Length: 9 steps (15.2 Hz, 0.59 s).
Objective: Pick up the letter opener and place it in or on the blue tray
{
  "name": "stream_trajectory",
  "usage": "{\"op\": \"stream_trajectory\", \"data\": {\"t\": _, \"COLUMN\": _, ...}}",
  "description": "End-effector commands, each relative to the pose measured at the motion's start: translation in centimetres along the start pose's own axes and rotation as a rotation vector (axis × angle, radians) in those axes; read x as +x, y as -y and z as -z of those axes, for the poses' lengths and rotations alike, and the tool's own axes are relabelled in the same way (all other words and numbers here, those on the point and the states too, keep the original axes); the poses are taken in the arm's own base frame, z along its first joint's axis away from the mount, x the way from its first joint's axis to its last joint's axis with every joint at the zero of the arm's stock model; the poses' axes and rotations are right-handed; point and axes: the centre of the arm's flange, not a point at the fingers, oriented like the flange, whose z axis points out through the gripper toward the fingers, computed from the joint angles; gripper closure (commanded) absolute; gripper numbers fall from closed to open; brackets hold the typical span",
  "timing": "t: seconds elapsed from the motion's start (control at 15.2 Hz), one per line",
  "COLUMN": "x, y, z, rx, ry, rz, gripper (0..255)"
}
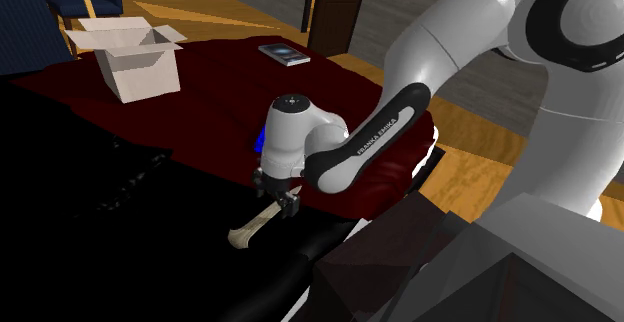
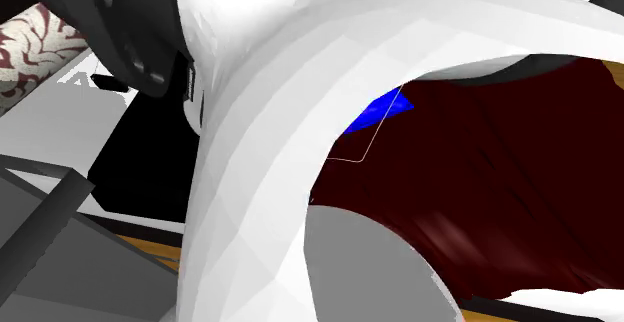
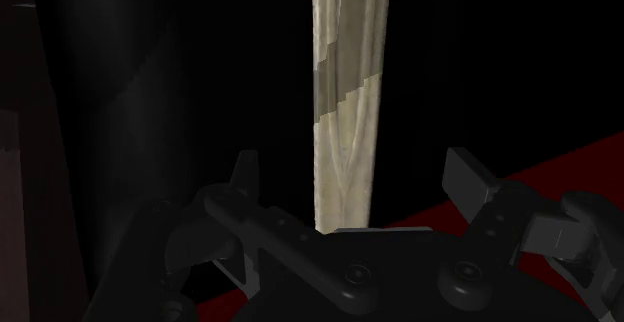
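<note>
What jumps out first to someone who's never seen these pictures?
The white arm sweeping in from the shoulder view's right, its black gripper open over a pale letter opener by the edge of the dark red cloth. Then the open pale box at that view's upper left.

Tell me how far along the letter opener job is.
Nothing finished: the letter opener lies apart from the blue tray. In hand: the gripper straddles it, fingers open, not touching. Left: close, lift, carry it to the tray.

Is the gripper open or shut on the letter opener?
Open: the gripper has its fingers apart, the letter opener between them untouched.
</note>
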Motion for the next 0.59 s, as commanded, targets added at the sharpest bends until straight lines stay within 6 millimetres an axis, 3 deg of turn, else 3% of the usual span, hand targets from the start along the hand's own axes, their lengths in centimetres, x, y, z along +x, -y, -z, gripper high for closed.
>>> {"op": "stream_trajectory", "data": {"t": 0.0, "x": -0.04, "y": -0.04, "z": -1.15, "rx": 0.000, "ry": 0.000, "rz": -0.001, "gripper": 0}}
{"op": "stream_trajectory", "data": {"t": 0.07, "x": -0.04, "y": -0.04, "z": -1.98, "rx": 0.000, "ry": 0.000, "rz": -0.001, "gripper": 0}}
{"op": "stream_trajectory", "data": {"t": 0.53, "x": -0.04, "y": -0.04, "z": -1.98, "rx": 0.000, "ry": 0.000, "rz": -0.001, "gripper": 0}}
